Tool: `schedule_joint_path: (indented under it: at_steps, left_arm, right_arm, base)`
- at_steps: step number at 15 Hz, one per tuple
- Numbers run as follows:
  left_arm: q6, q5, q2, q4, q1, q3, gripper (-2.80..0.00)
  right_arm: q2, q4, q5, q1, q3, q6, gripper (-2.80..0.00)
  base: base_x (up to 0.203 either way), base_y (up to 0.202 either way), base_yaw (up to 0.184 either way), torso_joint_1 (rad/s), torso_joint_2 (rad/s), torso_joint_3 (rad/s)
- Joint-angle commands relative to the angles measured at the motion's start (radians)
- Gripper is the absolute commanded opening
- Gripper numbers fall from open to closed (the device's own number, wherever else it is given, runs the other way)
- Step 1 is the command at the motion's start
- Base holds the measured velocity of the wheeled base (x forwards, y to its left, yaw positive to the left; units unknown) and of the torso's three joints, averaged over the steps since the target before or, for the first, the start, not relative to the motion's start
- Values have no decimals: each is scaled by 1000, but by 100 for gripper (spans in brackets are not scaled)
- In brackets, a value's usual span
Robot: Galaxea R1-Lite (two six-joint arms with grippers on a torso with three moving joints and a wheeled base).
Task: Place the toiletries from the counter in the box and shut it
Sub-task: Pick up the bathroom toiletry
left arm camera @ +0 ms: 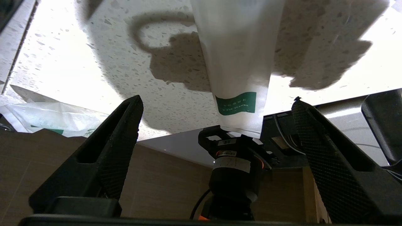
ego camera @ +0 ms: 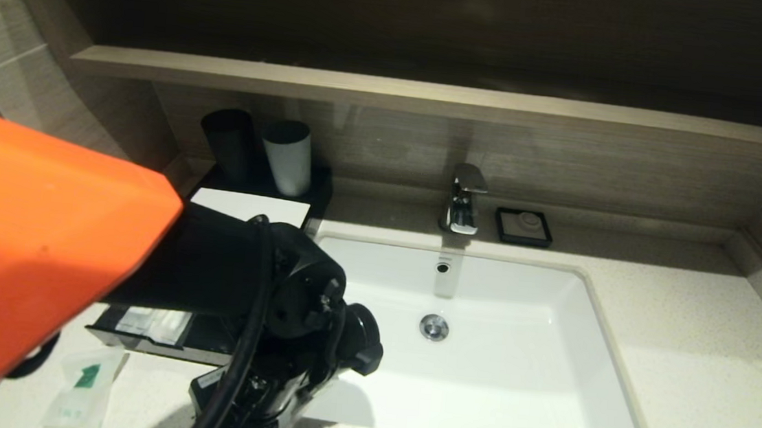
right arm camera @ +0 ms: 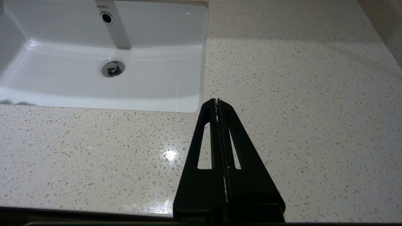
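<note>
The black box (ego camera: pixel 317 198) with a white top panel stands at the back left of the counter (ego camera: pixel 718 381). Its front drawer (ego camera: pixel 135 343) is pulled out, with pale sleeves (ego camera: pixel 154 322) lying in it. A white sachet with a green mark (ego camera: pixel 83 384) lies on the counter in front of the drawer. My left arm's wrist (ego camera: pixel 303 311) hangs over the counter's front edge. My left gripper (left arm camera: pixel 217 99) is open and holds nothing. A second green-marked sachet (left arm camera: pixel 235 62) lies on the counter just beyond its fingertips, and another sachet (left arm camera: pixel 47 116) lies off to one side. My right gripper (right arm camera: pixel 217 100) is shut and empty over bare counter.
A white basin (ego camera: pixel 480 347) with a chrome tap (ego camera: pixel 464 197) fills the middle of the counter. A black cup (ego camera: pixel 228 142) and a white cup (ego camera: pixel 287 154) stand behind the box. A small black soap dish (ego camera: pixel 523 226) sits right of the tap. A wood-look shelf (ego camera: pixel 432 98) runs above.
</note>
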Motion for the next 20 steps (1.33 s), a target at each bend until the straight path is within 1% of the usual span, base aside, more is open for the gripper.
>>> schedule_joint_path:
  at_steps: [1, 4, 9, 20]
  left_arm:
    - [-1, -3, 1, 8, 0, 4, 0]
    - [-1, -11, 1, 3, 0, 4, 0]
    - [-1, -54, 7, -3, 1, 1, 0]
    - [-15, -55, 20, -25, 1, 7, 0]
  right_arm:
    - [1, 0, 0, 0, 0, 0, -280]
    - [1, 0, 0, 0, 0, 0, -280]
    - [1, 0, 0, 0, 0, 0, -280]
    - [1, 0, 0, 0, 0, 0, -280]
  base:
    - [0, 0, 0, 0, 0, 0]
    - [0, 0, 0, 0, 0, 0]
    - [0, 0, 0, 0, 0, 0]
    - [0, 0, 0, 0, 0, 0]
